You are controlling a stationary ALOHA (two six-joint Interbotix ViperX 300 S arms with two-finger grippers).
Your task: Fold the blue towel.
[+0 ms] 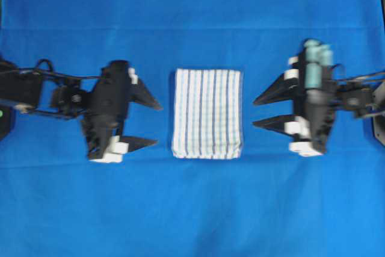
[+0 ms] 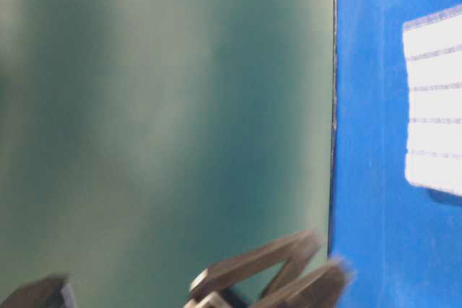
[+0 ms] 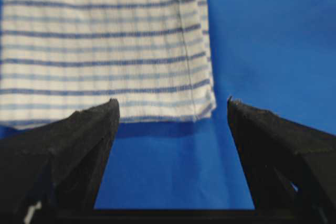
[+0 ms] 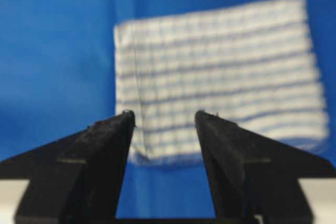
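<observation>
Fingers on both grippers stand wide and hold nothing — the left gripper (image 1: 151,124) and the right gripper (image 1: 260,111) face each other with the blue towel (image 1: 207,113) lying between their tips, clear of both. The towel sits as a compact striped rectangle on the blue table covering (image 1: 192,209), which suggests the folding is done — the spread, empty fingers fit a release, with neither pair touching cloth.
</observation>
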